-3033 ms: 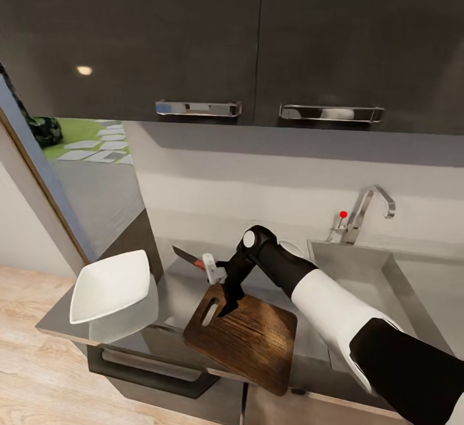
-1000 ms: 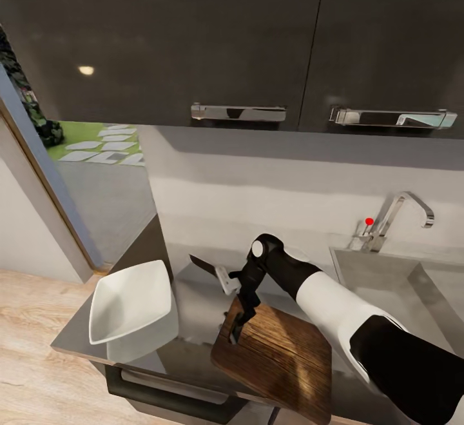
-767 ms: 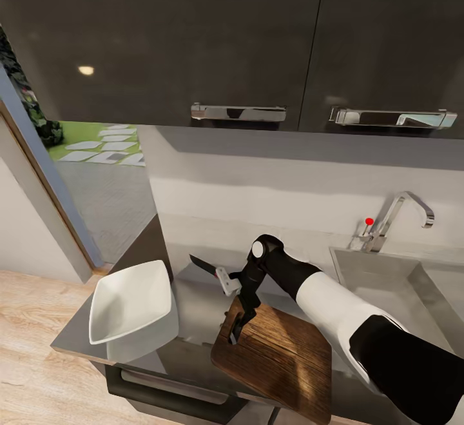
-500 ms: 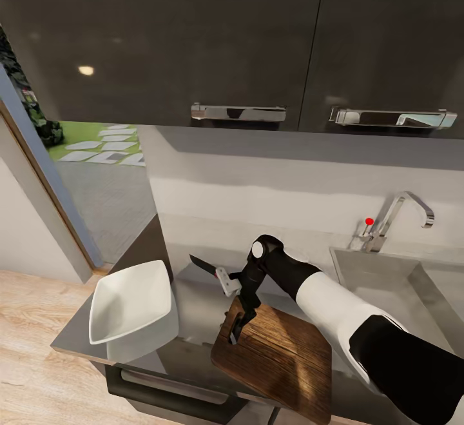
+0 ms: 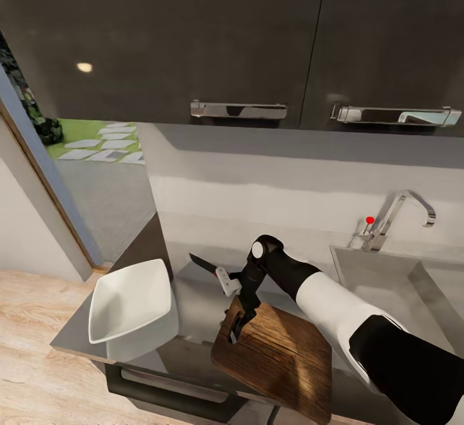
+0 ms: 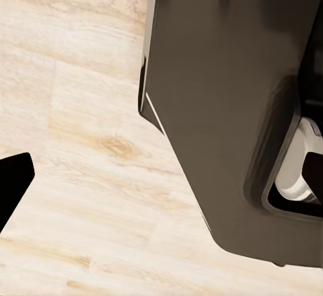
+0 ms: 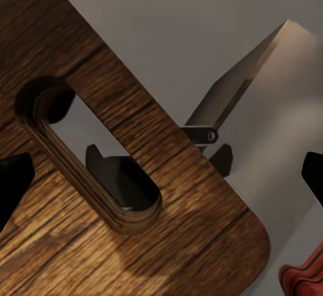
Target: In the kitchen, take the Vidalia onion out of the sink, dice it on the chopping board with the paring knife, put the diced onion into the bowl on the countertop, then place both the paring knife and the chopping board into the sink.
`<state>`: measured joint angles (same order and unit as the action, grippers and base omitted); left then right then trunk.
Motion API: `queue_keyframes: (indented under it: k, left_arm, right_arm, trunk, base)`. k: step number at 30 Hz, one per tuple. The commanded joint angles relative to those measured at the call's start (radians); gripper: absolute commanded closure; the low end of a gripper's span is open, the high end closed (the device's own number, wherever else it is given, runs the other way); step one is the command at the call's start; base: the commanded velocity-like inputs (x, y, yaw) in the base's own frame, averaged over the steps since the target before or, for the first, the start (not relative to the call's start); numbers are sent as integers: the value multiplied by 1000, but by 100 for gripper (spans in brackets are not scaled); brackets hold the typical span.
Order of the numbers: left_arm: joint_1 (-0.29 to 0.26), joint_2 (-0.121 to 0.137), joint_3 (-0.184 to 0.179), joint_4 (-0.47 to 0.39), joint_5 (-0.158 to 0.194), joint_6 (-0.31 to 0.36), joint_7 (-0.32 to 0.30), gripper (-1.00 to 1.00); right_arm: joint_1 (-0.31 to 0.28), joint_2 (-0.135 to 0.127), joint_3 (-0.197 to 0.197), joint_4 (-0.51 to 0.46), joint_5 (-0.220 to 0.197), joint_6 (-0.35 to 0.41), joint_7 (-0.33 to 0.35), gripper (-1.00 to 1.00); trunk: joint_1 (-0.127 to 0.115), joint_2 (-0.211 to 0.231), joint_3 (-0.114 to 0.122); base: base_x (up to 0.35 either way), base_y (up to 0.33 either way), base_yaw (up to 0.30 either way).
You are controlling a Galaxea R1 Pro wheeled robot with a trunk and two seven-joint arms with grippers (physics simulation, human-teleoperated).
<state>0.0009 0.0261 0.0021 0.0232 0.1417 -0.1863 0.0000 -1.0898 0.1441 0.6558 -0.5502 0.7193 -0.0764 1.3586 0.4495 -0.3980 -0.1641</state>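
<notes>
1. Nearest us, the right arm [image 5: 361, 328] comes in from the lower right, white forearm and black wrist, bent down over the worktop.
2. The right gripper [image 5: 236, 333] points straight down at the handle end of the chopping board [image 5: 283, 360]. In the right wrist view its two dark fingertips [image 7: 13, 178] sit far apart at the picture's edges, so the pincer is spread wide and grasps nothing.
3. The board lies flat on the countertop [image 5: 193, 322], turned at an angle, its near corner out past the front edge. In the right wrist view the oblong handle slot [image 7: 87, 155] lies right under the gripper, with grey steel visible through it.
4. Left of the board, and apart from it, the white bowl [image 5: 129, 299] sits near the countertop's left end, its reflection showing in the steel beneath.
5. Just beyond the board's slotted end lies the paring knife [image 5: 205, 264], dark blade pointing left and away. The wrist hides most of the handle in the head view. In the right wrist view a patch of red shows at the corner [image 7: 306, 276], likely the handle, and the blade [image 7: 235, 87] is clear of the board.
6. Farther right, the sink [image 5: 386, 283] is set into the countertop, its chrome tap [image 5: 399, 215] with the red knob [image 5: 369, 220] at the back. I cannot make out the onion.
7. The left gripper: one dark fingertip [image 6: 13, 181] shows over pale wood floor [image 6: 74, 175], beside a dark cabinet [image 6: 222, 107]; gripping or not, I cannot tell.
8. Farthest up, the dark wall cabinets [image 5: 193, 31] with chrome handles [image 5: 238, 110].
</notes>
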Motion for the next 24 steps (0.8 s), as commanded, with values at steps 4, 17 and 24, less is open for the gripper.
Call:
queue_keyframes:
  k: [4,17,24]
  left_arm:
    - [-1,0,-1,2,6,-5,0,-100]
    - [-1,0,-1,2,6,-5,0,-100]
    - [-1,0,-1,1,6,-5,0,-100]
  right_arm:
    - [-1,0,1,2,5,-8,1,-100]
    - [-1,1,1,4,53,-6,-1,-100]
    - [-1,0,1,4,61,-6,-1,-100]
  trunk:
    - [1,-2,-7]
    - [1,-2,-26]
    - [1,-2,-36]
  base:
    - [0,0,0]
    - [0,0,0]
    - [1,0,0]
